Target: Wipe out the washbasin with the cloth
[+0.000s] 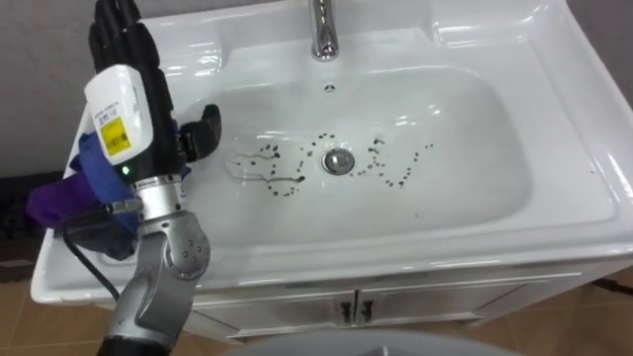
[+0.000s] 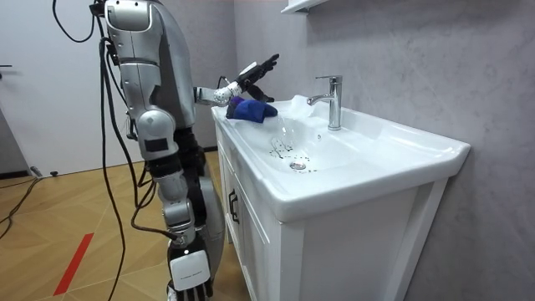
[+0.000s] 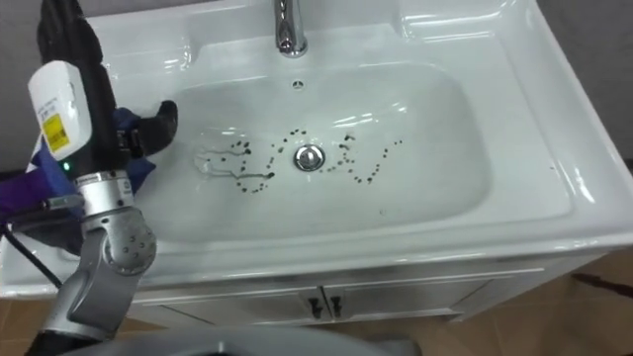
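I see the left robot hand spread open and empty above the blue cloth at the counter's left edge, with dark specks dotting the basin.

Left hand, fingers straight, just above blue cloth on rim of white basin

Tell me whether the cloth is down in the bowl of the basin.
No, the blue cloth lies on the basin's left rim, outside the bowl.

Speck-dirtied white basin; blue cloth on its left rim.
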### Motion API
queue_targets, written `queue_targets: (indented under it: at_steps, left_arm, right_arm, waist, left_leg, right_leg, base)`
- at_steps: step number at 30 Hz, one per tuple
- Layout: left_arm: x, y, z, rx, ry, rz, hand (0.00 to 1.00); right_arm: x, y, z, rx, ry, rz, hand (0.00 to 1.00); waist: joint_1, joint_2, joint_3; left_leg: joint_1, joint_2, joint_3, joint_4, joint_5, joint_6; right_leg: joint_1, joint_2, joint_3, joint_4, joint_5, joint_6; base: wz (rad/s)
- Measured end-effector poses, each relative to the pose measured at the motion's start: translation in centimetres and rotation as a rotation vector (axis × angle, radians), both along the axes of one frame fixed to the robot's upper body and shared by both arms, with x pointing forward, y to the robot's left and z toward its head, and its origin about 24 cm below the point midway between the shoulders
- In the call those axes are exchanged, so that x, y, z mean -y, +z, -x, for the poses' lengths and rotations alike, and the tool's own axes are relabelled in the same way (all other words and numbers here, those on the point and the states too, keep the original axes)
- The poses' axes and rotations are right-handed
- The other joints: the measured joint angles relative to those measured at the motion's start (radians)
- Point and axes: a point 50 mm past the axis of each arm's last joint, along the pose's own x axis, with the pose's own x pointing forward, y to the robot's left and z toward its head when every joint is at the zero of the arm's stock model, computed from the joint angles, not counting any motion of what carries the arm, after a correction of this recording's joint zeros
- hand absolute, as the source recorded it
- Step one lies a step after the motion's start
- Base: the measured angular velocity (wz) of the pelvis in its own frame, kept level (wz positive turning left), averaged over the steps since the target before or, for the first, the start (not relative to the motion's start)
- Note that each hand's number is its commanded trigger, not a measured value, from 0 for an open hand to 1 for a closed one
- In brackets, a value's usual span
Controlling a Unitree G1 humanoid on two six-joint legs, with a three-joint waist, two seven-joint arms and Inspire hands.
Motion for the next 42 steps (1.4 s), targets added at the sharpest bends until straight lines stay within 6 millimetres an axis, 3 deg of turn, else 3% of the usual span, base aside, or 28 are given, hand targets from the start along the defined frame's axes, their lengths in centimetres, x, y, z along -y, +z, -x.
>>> queue_targets:
  at_steps: [7, 16, 20, 25, 34, 42]
  left_arm:
    - [-0.8, -3.1, 1.1, -0.156, 0.033, 0.016, 0.0]
    - [-1.3, -4.3, 1.7, -0.218, 0.065, 0.023, 0.0]
    - [-2.1, -5.0, 2.1, -0.25, 0.099, 0.033, 0.0]
    - [-3.0, -6.0, 2.9, -0.299, 0.142, 0.024, 0.0]
    - [-4.0, -6.2, 3.4, -0.28, 0.206, 0.005, 0.0]
    - [-4.4, -6.3, 3.8, -0.266, 0.241, -0.007, 0.0]
  right_arm:
    - [0.0, 0.0, -0.6, 0.003, 0.042, -0.001, 0.0]
    - [0.0, 0.0, -0.4, -0.008, 0.04, -0.002, 0.0]
    - [0.1, 0.0, -0.2, -0.011, 0.039, 0.012, 0.0]
    - [0.2, 0.1, 0.0, -0.027, 0.035, 0.021, 0.0]
    - [0.1, 0.0, 0.1, -0.038, 0.023, 0.019, 0.0]
    - [0.3, 0.1, -0.1, -0.028, 0.024, 0.06, 0.0]
  waist:
    - [0.0, -0.005, 0.0]
    - [0.003, -0.021, -0.0096]
    - [0.005, -0.007, -0.0118]
    - [0.008, -0.009, -0.0111]
    - [0.017, -0.015, -0.0113]
    - [0.052, -0.013, -0.0102]
  left_leg:
    - [0.001, 0.0, -0.001, -0.003, 0.0, 0.0]
    - [0.004, 0.0, -0.001, -0.009, 0.0, 0.0]
    - [0.012, 0.001, -0.001, -0.013, 0.0, 0.0]
    - [0.013, 0.002, -0.002, -0.013, 0.0, 0.0]
    - [0.018, 0.003, -0.002, -0.017, 0.001, 0.001]
    - [0.021, 0.005, -0.003, -0.017, 0.001, 0.001]
  right_leg:
    - [-0.004, 0.0, -0.004, 0.0, 0.0, 0.0]
    - [-0.003, 0.001, -0.004, -0.002, 0.0, 0.0]
    - [0.0, 0.002, -0.002, -0.001, 0.0, 0.0]
    - [0.001, 0.002, -0.003, 0.002, 0.0, 0.0]
    - [0.008, 0.004, -0.002, 0.0, 0.0, 0.0]
    - [0.013, 0.006, -0.003, -0.004, 0.0, 0.0]
  base:
    - [0.0]
    - [0.0]
    - [0.0]
    - [0.0]
    - [0.0]
    - [0.0]
